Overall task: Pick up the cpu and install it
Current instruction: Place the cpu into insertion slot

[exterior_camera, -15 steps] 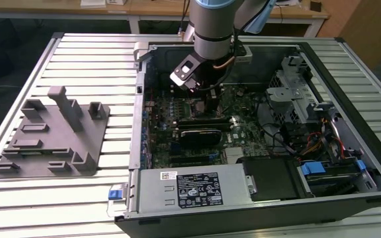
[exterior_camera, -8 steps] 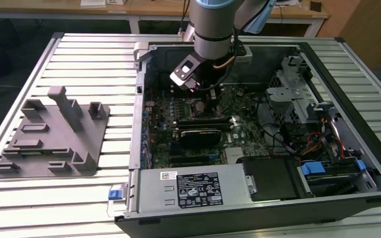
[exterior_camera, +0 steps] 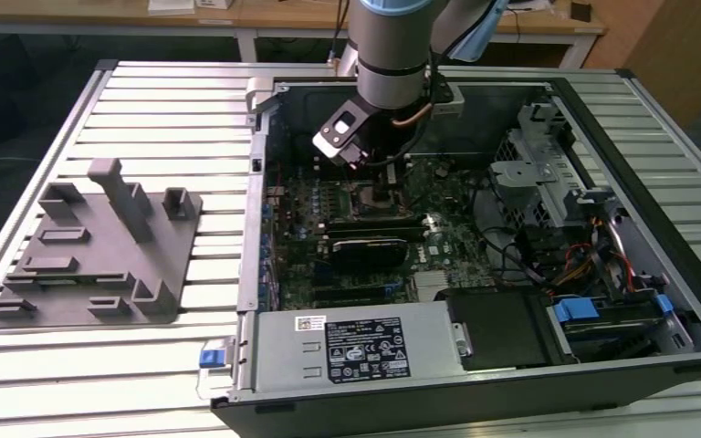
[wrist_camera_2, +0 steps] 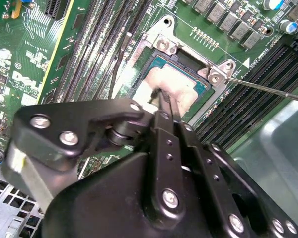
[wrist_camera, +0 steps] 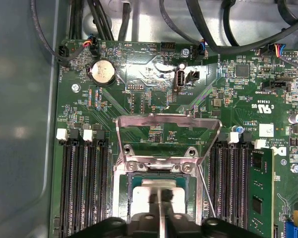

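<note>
The cpu lies flat inside the socket on the green motherboard, its silver top showing inside a dark frame. My gripper stands straight over it, fingers pressed together, the tips at or just above the chip's top; contact is unclear. The socket's metal load plate is swung open, away from the chip. A thin lever rod sticks out beside the socket. In the exterior view my gripper reaches down into the open computer case, covering the socket.
Black memory slots flank the socket on both sides, one holding a green module. Cables and a drive cage fill the case on the exterior view's right. A grey fixture sits on the slatted table, and a power supply sits at the case front.
</note>
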`<state>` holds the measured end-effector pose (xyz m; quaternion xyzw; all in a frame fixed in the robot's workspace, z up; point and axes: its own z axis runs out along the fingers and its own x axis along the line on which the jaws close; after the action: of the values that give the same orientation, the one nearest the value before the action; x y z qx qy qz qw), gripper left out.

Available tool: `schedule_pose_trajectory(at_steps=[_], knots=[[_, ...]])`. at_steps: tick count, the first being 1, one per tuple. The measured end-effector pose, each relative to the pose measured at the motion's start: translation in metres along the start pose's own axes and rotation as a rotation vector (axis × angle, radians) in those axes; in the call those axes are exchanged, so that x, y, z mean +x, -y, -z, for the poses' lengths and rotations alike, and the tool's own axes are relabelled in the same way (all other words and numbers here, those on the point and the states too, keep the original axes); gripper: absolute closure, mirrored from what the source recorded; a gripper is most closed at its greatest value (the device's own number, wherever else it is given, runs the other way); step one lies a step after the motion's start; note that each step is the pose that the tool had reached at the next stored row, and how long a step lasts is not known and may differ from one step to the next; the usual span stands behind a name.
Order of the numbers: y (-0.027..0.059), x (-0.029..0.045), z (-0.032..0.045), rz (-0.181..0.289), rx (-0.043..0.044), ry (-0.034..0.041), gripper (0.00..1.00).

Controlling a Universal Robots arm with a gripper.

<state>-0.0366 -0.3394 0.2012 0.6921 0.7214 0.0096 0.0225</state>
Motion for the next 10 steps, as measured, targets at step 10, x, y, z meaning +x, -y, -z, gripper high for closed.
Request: schedule_pose_trajectory(at_steps=[10], knots=[[0.0008, 0.0, 0.0004, 0.0, 0.0001, 0.0002, 0.89]])
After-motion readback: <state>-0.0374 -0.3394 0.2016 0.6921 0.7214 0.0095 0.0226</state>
